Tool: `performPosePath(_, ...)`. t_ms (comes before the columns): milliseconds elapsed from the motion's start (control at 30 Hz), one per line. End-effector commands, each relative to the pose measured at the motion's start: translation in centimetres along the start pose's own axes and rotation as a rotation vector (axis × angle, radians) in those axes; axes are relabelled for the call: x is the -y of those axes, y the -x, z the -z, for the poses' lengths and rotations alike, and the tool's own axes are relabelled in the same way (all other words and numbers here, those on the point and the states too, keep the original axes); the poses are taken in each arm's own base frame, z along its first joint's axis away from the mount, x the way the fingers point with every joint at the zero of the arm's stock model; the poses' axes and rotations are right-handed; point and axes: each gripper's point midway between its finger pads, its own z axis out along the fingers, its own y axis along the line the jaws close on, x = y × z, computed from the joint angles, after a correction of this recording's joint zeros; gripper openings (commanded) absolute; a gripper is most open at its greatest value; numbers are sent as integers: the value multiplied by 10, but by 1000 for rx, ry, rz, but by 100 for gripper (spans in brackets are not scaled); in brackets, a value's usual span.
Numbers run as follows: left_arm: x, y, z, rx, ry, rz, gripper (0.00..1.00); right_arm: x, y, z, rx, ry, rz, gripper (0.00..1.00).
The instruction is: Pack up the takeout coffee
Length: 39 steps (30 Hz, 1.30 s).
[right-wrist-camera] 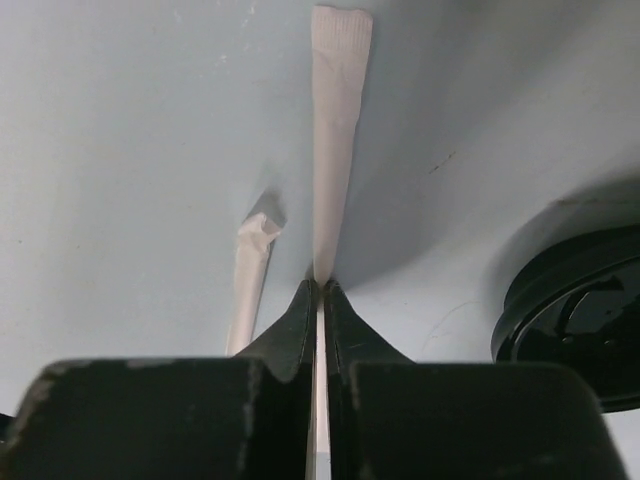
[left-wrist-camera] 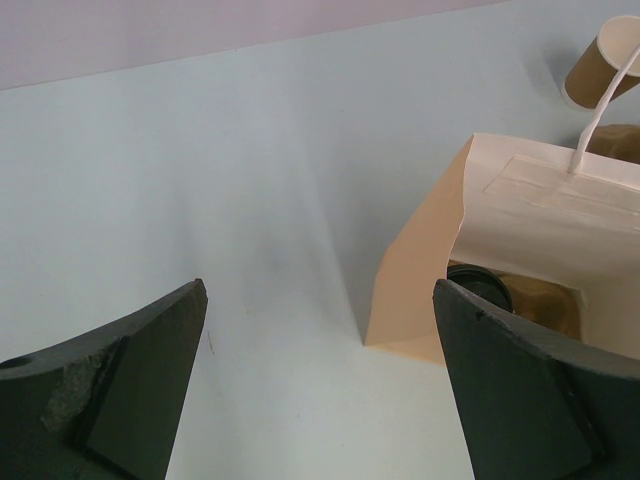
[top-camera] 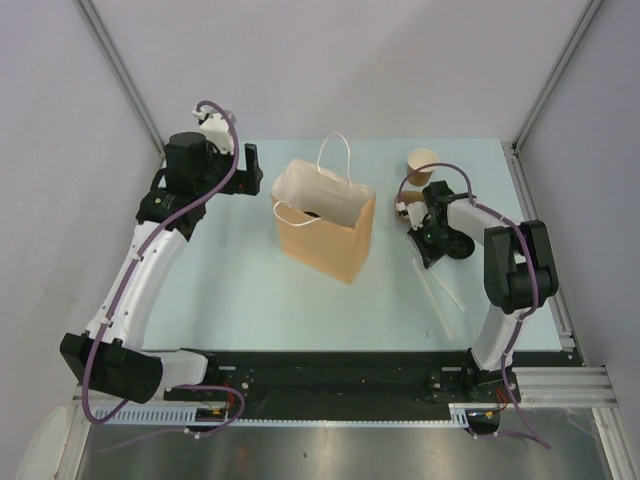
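1. A paper bag [top-camera: 330, 240] stands mid-tabletop [top-camera: 250, 300].
2. The left jaws, left of the bag, are spread wide.
3. One lidded cup [left-wrist-camera: 480, 285] sits inside the bag, and an open cup [top-camera: 422, 160] stands far right.
4. The right jaws pinch a wrapped straw [right-wrist-camera: 335, 150] beside a loose black lid [right-wrist-camera: 570, 320].

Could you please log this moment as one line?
right gripper: shut on wrapped straw | left gripper: open beside paper bag | black lid: on table
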Motion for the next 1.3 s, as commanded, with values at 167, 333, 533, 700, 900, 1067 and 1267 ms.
performPosePath(167, -9, 14, 9, 36, 26, -59, 100, -12, 21, 134, 318, 65, -35, 0)
performPosePath(333, -21, 21, 8, 40, 44, -31, 100, -29, 73, 271, 731, 69, 3, 0)
performPosePath(533, -26, 34, 2, 70, 45, -30, 100, -70, 145, 404, 1080, 171, 142, 0)
performPosePath(700, -31, 47, -1, 90, 58, -39, 100, -126, 189, 463, 1247, 298, 289, 0)
performPosePath(900, -37, 62, 3, 131, 76, -49, 99, -182, 232, 459, 1304, 418, 397, 0)
performPosePath(1067, -43, 54, 4, 105, 84, -17, 100, -215, 257, 422, 1262, 455, 471, 0)
performPosePath(1267, -44, 43, 5, 87, 77, -6, 100, -233, 263, 336, 1104, 502, 497, 0)
